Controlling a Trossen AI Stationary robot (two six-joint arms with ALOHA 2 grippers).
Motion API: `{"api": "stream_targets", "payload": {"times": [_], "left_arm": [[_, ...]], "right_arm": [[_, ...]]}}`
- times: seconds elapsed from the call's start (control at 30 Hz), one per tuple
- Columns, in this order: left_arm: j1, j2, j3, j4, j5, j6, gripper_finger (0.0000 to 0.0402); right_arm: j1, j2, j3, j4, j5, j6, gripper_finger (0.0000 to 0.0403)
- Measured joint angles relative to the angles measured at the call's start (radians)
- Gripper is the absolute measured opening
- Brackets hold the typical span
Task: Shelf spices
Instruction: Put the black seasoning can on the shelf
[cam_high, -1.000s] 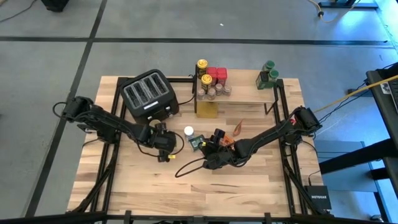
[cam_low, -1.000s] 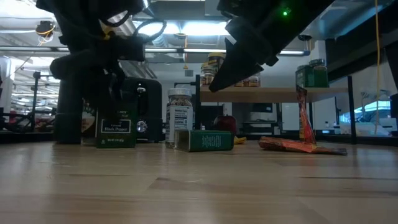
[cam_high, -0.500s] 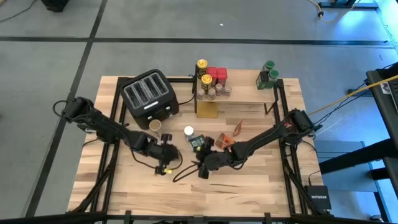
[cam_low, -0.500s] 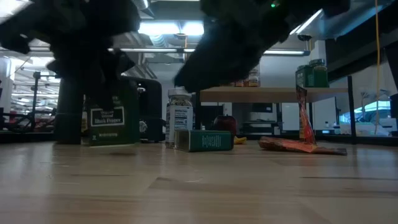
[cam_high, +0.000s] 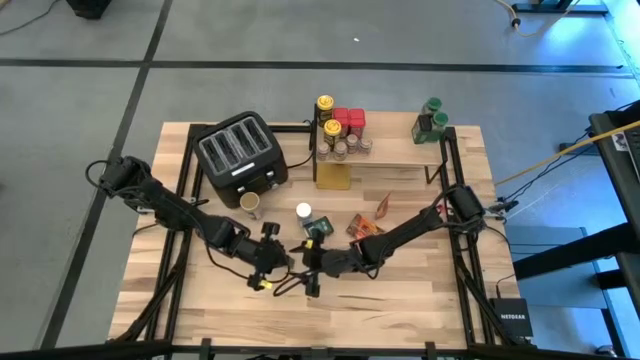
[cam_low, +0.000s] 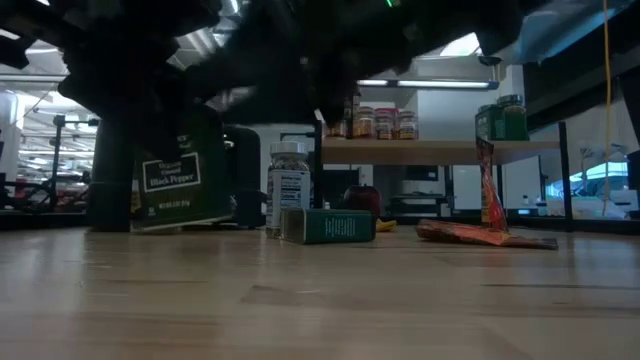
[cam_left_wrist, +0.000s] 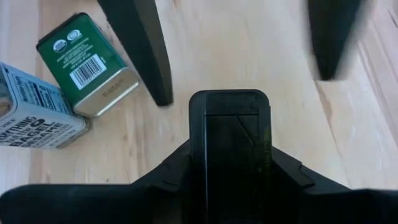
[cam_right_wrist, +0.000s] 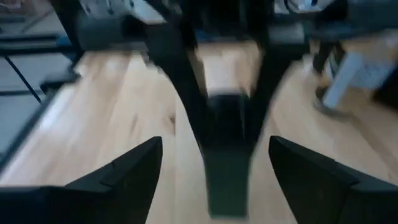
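Note:
My left gripper (cam_high: 272, 262) is near the table's front middle, shut on a green black-pepper tin (cam_low: 180, 185), whose dark end (cam_left_wrist: 230, 118) faces my right gripper. My right gripper (cam_high: 308, 270) is open just right of it, one finger (cam_left_wrist: 140, 56) on either side of the tin, apart from it. The shelf (cam_high: 390, 150) stands at the back with several spices (cam_high: 345, 125) on its plank. On the table lie a green tin (cam_high: 318, 228), a white-lidded jar (cam_high: 303, 211), a tan-lidded jar (cam_high: 249, 203) and orange packets (cam_high: 365, 225). My left gripper pinches the black-pepper tin between its two fingers, which slant down from the table's left. The gripper hides the tin's upper part in the low view, so the exact spot cannot be told. The tin is tilted, its lower edge (cam_low: 185, 226) just off the table.
A black toaster (cam_high: 240, 152) stands at the back left. The white-lidded jar stands beside the green tin. More green jars (cam_high: 432, 118) sit on the shelf's right end. Bare wood lies along the near edge (cam_high: 400, 310).
My left gripper has gone toward the table's near edge with the black-pepper tin, which stood upright on the table and is now lifted and tipped. My right gripper has come toward the left and near edge, up to the tin.

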Motion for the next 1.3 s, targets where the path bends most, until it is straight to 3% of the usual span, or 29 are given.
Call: {"api": "stream_targets", "payload": {"times": [0.2, 0.8, 1.0, 1.3], "left_arm": [[0.000, 0.000, 0.000, 0.032, 0.002, 0.002, 0.0119], [0.003, 0.002, 0.000, 0.074, 0.000, -0.009, 0.0123], [0.004, -0.010, 0.000, 0.063, -0.006, -0.033, 0.0139], [0.004, -0.134, 0.003, 0.010, -0.031, -0.051, 0.0152]], "right_arm": [[-0.008, 0.009, 0.025, -0.007, 0.022, -0.020, 0.0284], [-0.012, 0.032, 0.028, -0.004, 0.028, -0.079, 0.0138], [-0.006, 0.023, 0.061, -0.097, 0.053, -0.096, 0.0138], [0.042, -0.061, 0.075, -0.214, 0.201, -0.117, 0.0138]]}}
